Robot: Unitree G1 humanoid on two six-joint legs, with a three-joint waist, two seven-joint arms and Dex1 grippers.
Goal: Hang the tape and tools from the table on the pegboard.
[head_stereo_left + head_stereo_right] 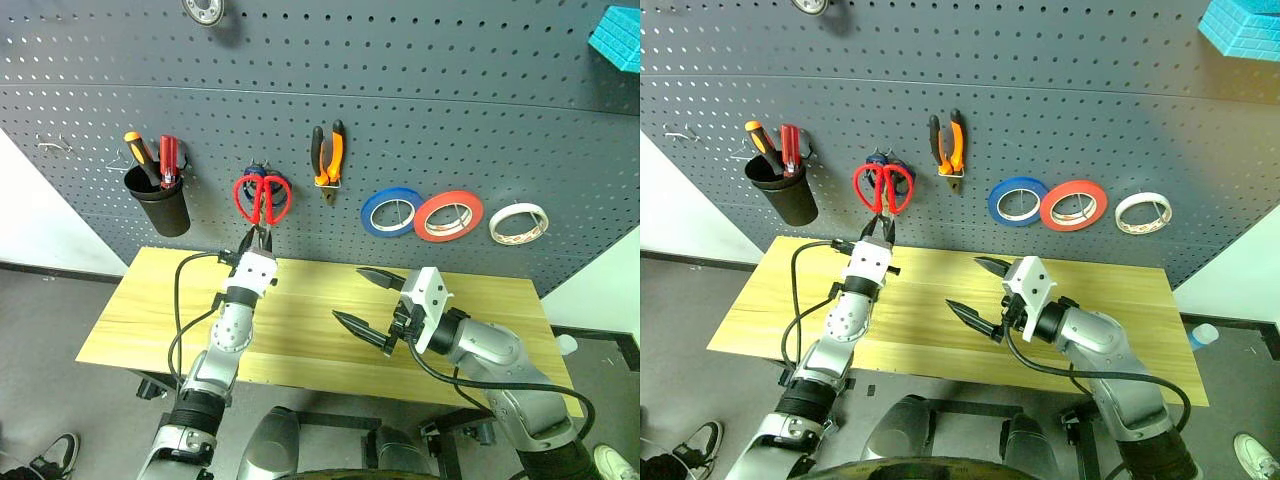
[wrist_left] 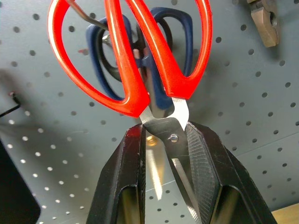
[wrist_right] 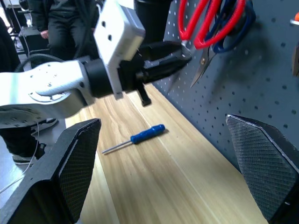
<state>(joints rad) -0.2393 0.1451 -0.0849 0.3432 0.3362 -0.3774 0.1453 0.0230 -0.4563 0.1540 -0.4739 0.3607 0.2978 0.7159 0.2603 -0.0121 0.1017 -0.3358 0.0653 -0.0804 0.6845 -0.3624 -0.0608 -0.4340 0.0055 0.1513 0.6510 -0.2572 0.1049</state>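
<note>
Status: the task is well advanced but not complete.

Items already on the pegboard [image 1: 420,60]:
- The cream tape [image 1: 519,222] hangs at the right end of the row, just beside a red roll [image 1: 449,215] and a blue roll [image 1: 391,212].
- The pliers [image 1: 328,155] hang upright from a hook, left of the rolls.

Item in progress:
- The red scissors [image 1: 263,198] are at the board, handles up, directly in front of a pair of blue-handled scissors [image 2: 180,32] that hangs on the same hook.
- The left end effector [image 1: 258,240] is pressed together on the blades just below the pivot screw. In the left wrist view a wire hook passes through one red handle loop, so the scissors appear to be on the hook, but they are not yet released.

Item remaining:
- The blue screwdriver [image 3: 133,138] lies flat on the tabletop [image 1: 300,330], below the left arm.

Idle arm:
- The right end effector [image 1: 368,300] is spread wide and holds nothing; it hangs above the middle of the tabletop.

Assessment: two items are hung, one is being seated, one is untouched. Remaining work is judged to be release of the scissors, then pick-up and hanging of the screwdriver. A black cup [image 1: 163,205] on the board holds other screwdrivers and may serve as its destination; this cannot be confirmed.
</note>
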